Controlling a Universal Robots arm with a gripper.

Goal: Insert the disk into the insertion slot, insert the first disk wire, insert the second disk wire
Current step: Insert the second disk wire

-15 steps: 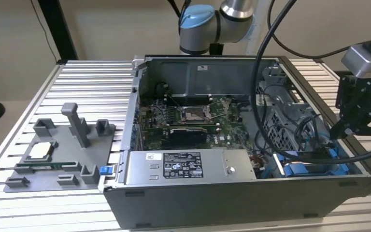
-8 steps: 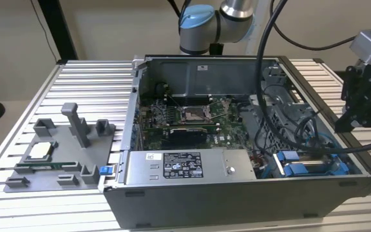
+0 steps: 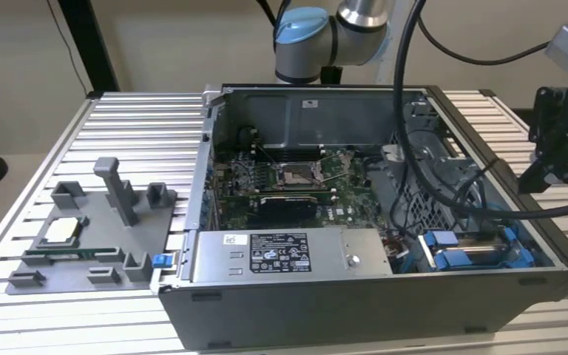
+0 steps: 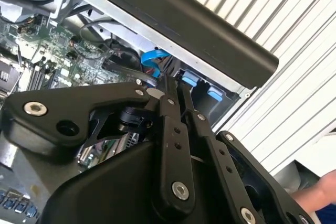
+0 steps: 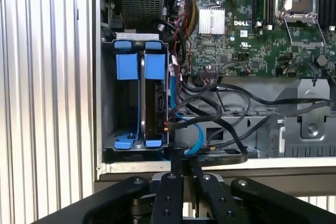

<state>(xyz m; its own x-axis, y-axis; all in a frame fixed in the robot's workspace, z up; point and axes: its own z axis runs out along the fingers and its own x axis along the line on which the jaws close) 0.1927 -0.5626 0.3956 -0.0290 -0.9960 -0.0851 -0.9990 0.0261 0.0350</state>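
The disk (image 5: 152,103) stands on edge in its blue frame (image 5: 139,66) inside the insertion slot (image 5: 107,103), the grey bay at the case's corner. In the exterior view that bay (image 3: 472,255) lies at the case's front right. A blue wire (image 5: 198,135) and black wires (image 5: 220,103) run from the disk's side toward the motherboard; I cannot tell whether they are plugged in. My gripper (image 5: 185,156) hovers over the case's rim beside the bay, fingers closed on a black wire. The gripper (image 4: 173,85) points down beside the blue pieces. It hangs at the exterior view's right (image 3: 546,174).
A grey power supply box (image 3: 279,255) with a label fills the case's front. Behind it lies the motherboard (image 3: 284,177). The arm's thick black hose (image 3: 432,170) droops across the case. A grey fixture (image 3: 86,237) stands on the slatted table. A person's hand (image 4: 320,187) shows nearby.
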